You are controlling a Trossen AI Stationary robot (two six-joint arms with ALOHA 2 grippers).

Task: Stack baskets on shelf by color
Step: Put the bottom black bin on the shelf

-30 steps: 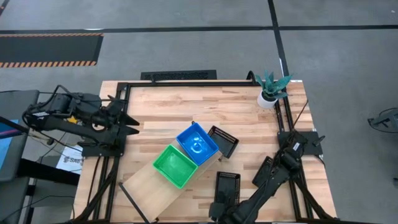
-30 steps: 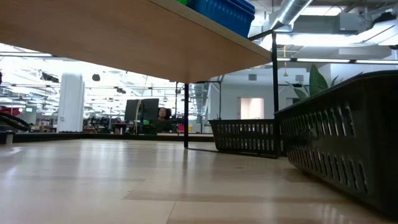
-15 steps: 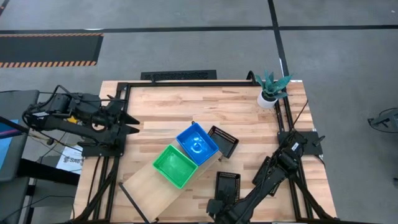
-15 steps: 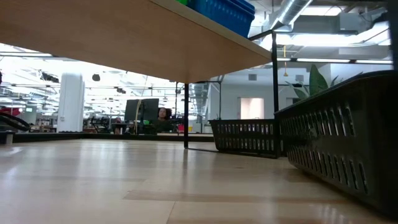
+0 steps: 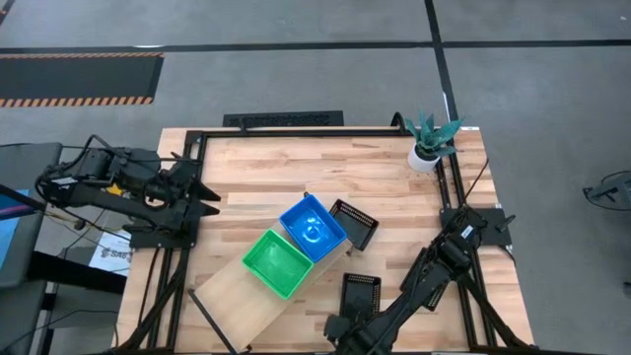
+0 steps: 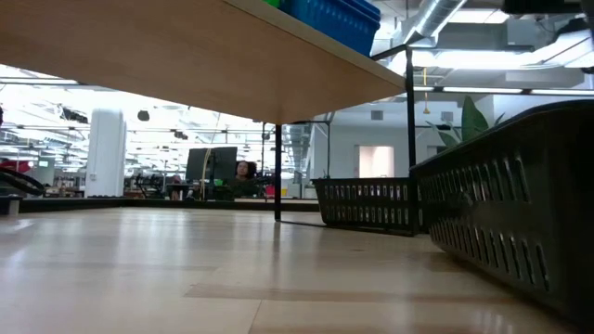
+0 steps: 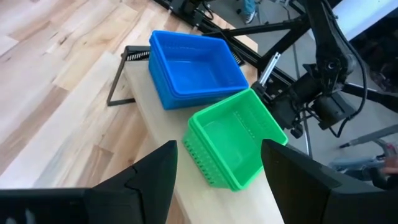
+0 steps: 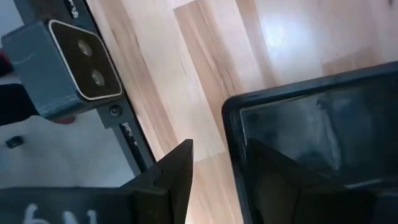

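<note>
Right wrist view: the right gripper (image 8: 214,171) is seen part-open astride a black basket's (image 8: 311,137) rim, at the table's (image 5: 256,168) six o'clock; a firm grip cannot be told. The left gripper (image 5: 212,196) is held open at nine o'clock.

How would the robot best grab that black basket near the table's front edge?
Probably by its thin rim: the black basket sits upright and open-topped, so one finger goes inside and one outside, coming from above. The right gripper is already straddling its near wall.
</note>
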